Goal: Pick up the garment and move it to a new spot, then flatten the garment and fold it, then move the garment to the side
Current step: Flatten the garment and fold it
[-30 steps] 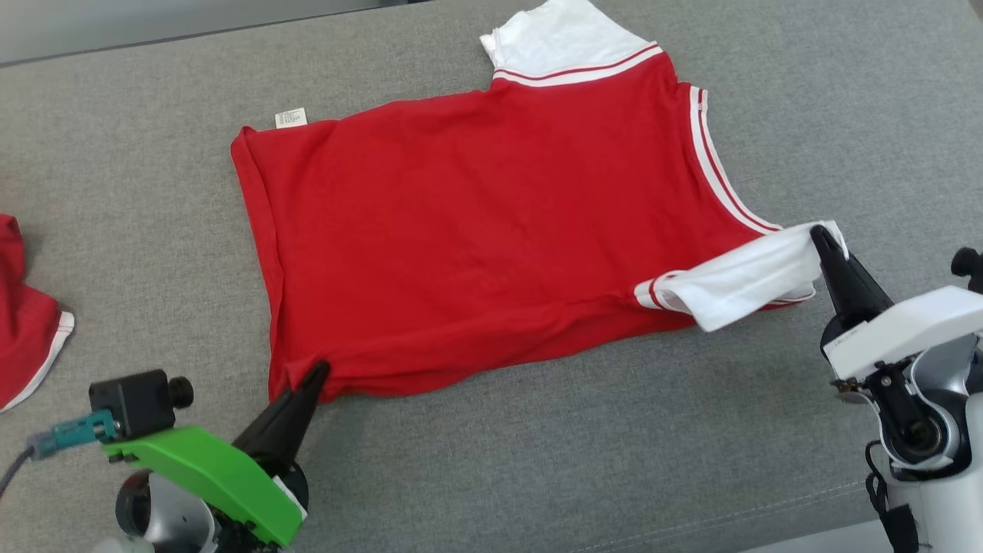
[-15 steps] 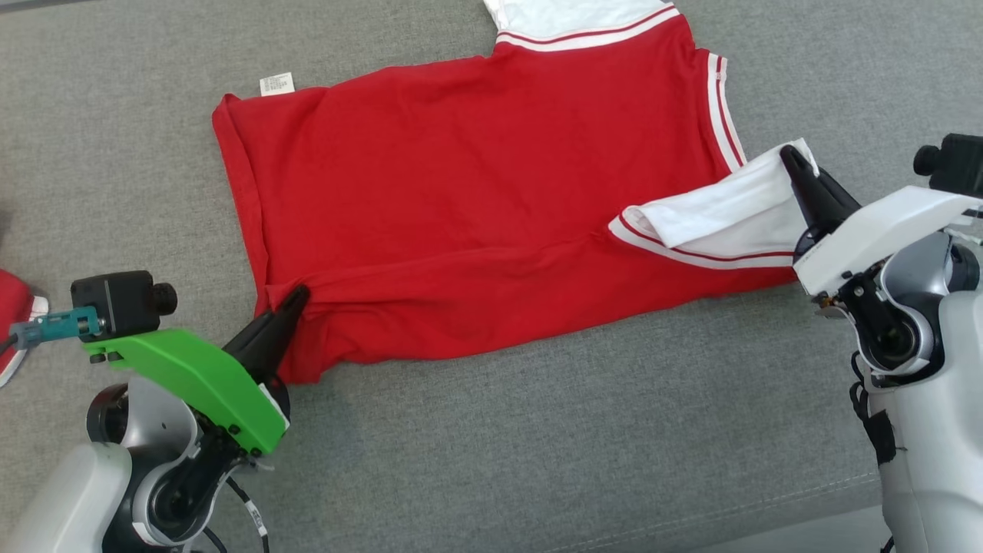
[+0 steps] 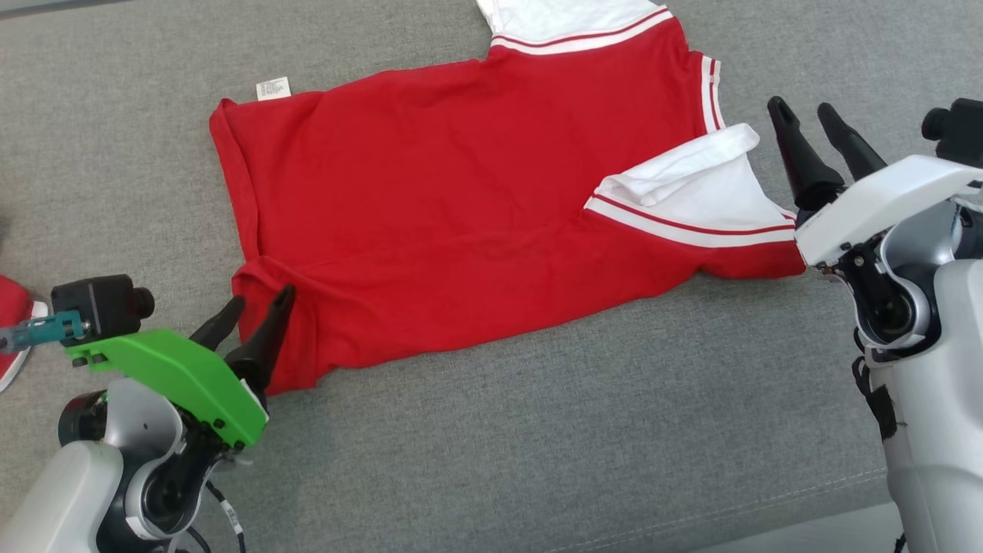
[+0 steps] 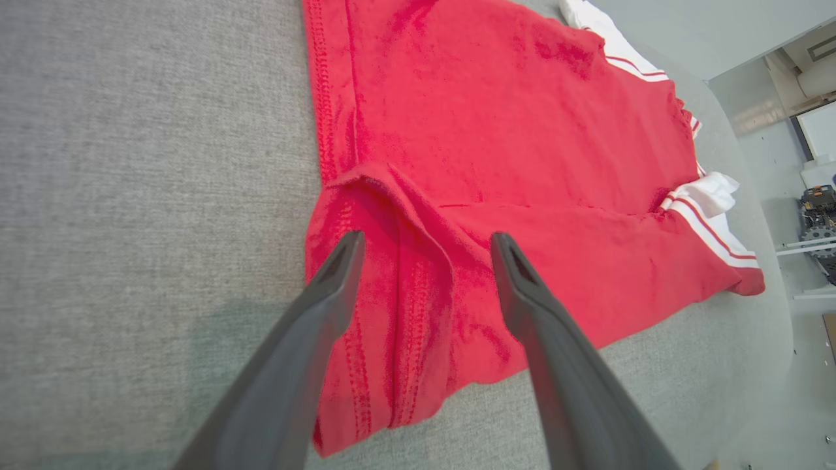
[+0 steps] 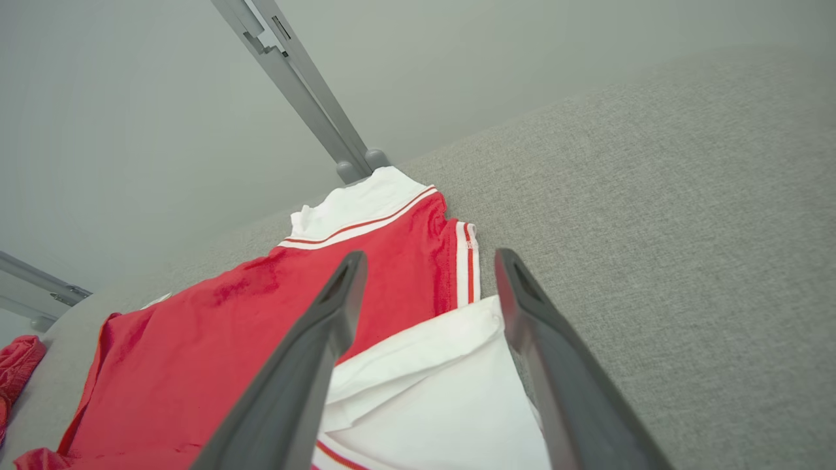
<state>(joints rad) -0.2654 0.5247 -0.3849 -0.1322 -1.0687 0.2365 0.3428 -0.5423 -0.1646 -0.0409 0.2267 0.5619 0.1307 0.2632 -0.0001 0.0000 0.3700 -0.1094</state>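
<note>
**Hands.** The left hand (image 3: pixel 263 296) is spread, with nothing between its fingers. Its tips are positioned at the near-left hem corner (image 3: pixel 280 349) of the red T-shirt (image 3: pixel 461 192); in the left wrist view the corner is seen lying between the two fingers, turned over on itself. The right hand (image 3: pixel 800 105) is likewise spread and empty. It is positioned just right of the near white sleeve (image 3: pixel 691 192), apart from the cloth.

**Location.** The T-shirt is laid across the middle of the grey fabric-covered counter (image 3: pixel 537 461), hem to the left and collar end to the right. The near sleeve is doubled inward over the red body. The far sleeve (image 3: pixel 568 15) is cut off by the upper frame edge. A white label (image 3: pixel 273 88) protrudes at the far-left corner. A second red garment (image 3: pixel 11 307) is seen at the left edge, well apart.

**Handling.** The garment is judged to be light, soft knit with no stiffness. It will sag and trail when lifted, and drag is to be expected on the textured cover. Breakage is not a concern.

**Grip points.** The stitched hem corners and the striped sleeve seams (image 3: pixel 676 226) are recommended, as the cloth is doubled there. Both layers should be pinched together; a single layer is likely to pull the fold apart.
</note>
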